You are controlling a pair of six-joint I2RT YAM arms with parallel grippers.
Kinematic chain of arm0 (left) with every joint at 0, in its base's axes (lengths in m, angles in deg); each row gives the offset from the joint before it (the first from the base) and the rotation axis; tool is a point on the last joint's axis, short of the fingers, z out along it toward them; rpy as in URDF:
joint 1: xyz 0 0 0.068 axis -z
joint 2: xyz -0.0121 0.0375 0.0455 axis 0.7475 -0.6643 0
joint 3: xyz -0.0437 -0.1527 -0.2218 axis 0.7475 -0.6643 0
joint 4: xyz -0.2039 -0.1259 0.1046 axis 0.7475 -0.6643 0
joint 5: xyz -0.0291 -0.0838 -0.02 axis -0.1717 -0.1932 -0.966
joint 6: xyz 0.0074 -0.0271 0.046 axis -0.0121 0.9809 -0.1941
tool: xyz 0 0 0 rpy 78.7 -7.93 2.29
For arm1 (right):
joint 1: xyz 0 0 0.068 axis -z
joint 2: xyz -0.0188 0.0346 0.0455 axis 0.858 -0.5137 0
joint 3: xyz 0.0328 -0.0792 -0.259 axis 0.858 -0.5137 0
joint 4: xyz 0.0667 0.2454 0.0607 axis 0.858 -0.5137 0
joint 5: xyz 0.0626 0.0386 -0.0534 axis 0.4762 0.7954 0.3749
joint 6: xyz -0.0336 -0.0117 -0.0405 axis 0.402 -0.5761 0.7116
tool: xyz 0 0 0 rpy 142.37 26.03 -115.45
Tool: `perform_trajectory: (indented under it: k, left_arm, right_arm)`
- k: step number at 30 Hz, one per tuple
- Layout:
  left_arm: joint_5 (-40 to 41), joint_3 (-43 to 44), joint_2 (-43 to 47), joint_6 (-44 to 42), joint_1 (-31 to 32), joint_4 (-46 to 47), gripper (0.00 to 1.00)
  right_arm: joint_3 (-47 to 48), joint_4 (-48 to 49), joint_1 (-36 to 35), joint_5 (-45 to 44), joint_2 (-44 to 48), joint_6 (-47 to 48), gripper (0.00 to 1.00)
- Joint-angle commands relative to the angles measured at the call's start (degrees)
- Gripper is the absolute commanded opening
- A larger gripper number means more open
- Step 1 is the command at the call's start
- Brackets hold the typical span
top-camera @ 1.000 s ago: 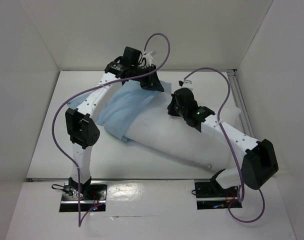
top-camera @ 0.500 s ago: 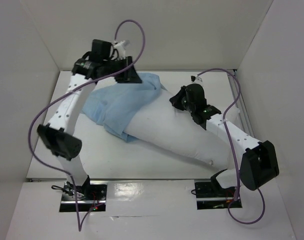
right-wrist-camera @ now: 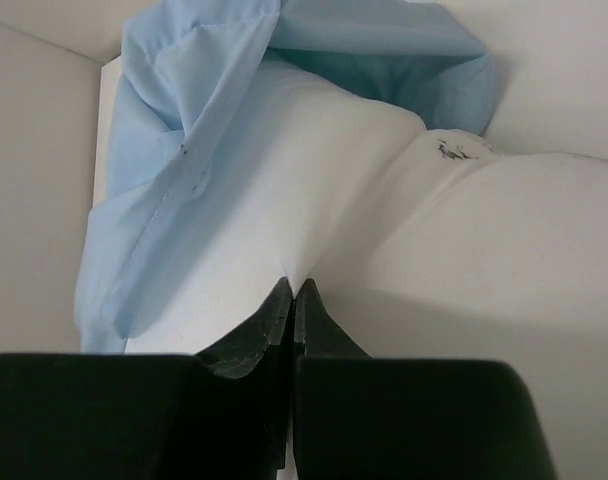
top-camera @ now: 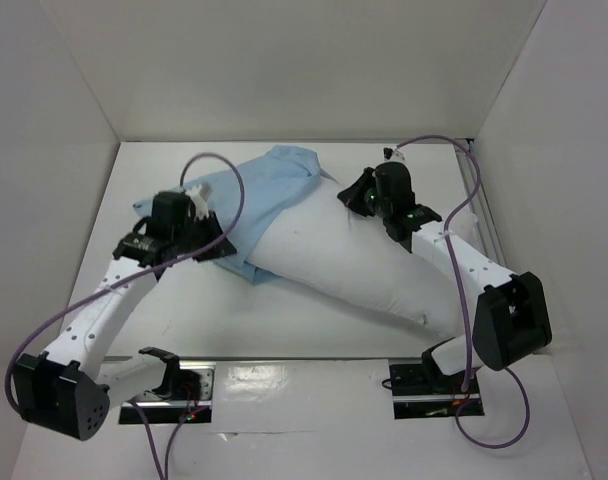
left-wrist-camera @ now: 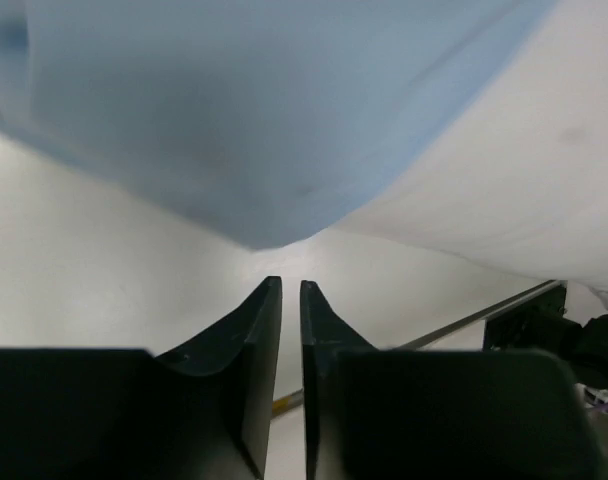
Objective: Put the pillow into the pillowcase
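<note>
The white pillow point(top-camera: 344, 265) lies slantwise across the table, its far left end inside the light blue pillowcase point(top-camera: 254, 195). My right gripper point(top-camera: 356, 197) is shut on a pinch of the pillow's fabric near the pillowcase mouth. In the right wrist view it point(right-wrist-camera: 294, 285) grips the pillow point(right-wrist-camera: 334, 200) just below the pillowcase's open edge point(right-wrist-camera: 204, 100). My left gripper point(top-camera: 216, 252) is moving fast above the pillowcase's near left edge. In the left wrist view it point(left-wrist-camera: 291, 285) is shut and empty, with the pillowcase point(left-wrist-camera: 264, 110) hanging above it and the pillow point(left-wrist-camera: 524, 170) to the right.
White walls close in the table at the back, left and right. A metal rail point(top-camera: 484, 215) runs along the right side. Both arm bases point(top-camera: 169, 385) point(top-camera: 429, 385) stand at the near edge. Purple cables loop over both arms.
My left arm has let go of the pillowcase at the back and swung down to its near left edge. The pillowcase now lies slack over the pillow's end. The right gripper moved slightly back.
</note>
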Motion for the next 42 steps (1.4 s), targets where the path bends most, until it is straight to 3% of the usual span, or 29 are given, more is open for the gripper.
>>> perform_trajectory:
  k: [1,2,3,5,9,17,24,26,29,30,31,35,40,42]
  left_arm:
    - [-1.83,-13.86,5.29,8.39,0.56,11.78,0.30]
    - [-1.83,-16.50,7.04,9.01,1.53,14.07,0.46]
    - [-0.53,-18.61,7.75,9.01,2.41,16.10,0.71]
    - [2.98,-23.01,8.29,9.01,6.01,19.80,0.90]
    - [9.15,-28.12,6.45,9.54,9.35,26.12,0.94]
    - [20.92,-31.11,-2.07,9.46,10.59,37.64,0.79]
    - [21.54,-29.71,-10.95,9.01,11.64,45.82,0.76]
    - [23.03,-28.48,-14.54,9.79,12.26,45.82,0.71]
    - [24.36,-27.16,-15.27,10.42,12.26,44.51,0.45]
    - [24.36,-26.55,-14.74,10.94,12.26,44.51,0.29]
    - [24.36,-26.02,-14.13,10.95,12.96,43.55,0.01]
    - [16.91,-21.02,-9.30,10.42,14.10,38.89,0.00]
    - [-6.60,-3.40,-8.32,11.03,14.11,34.93,0.00]
    - [-12.44,1.65,-9.90,11.65,14.11,34.40,0.00]
  right_arm:
    - [5.28,4.75,0.46,3.06,-0.42,-0.57,0.00]
    - [5.29,4.75,0.46,3.07,-0.42,-0.56,0.00]
    - [5.98,4.75,0.46,3.59,-0.42,-0.04,0.00]
    - [6.78,3.61,1.08,4.29,-1.03,-0.04,0.00]
    - [8.10,3.61,1.69,4.83,-1.56,-0.04,0.00]
    - [9.86,1.41,2.22,5.36,-2.09,0.49,0.00]
    - [9.86,1.41,2.75,5.36,-2.09,0.49,0.00]
    - [10.38,0.88,2.75,5.88,-2.09,0.49,0.00]
    - [10.38,0.35,2.75,5.88,-2.09,0.49,0.00]
    - [10.38,0.35,2.75,5.36,-2.09,0.49,0.00]
    - [10.91,0.35,2.75,4.83,-2.09,0.49,0.00]
    - [11.43,1.66,2.75,3.16,-2.09,-0.03,0.00]
    - [18.19,2.28,3.80,-2.11,-4.11,0.49,0.00]
    - [21.62,2.98,4.33,-4.74,-4.11,1.36,0.00]
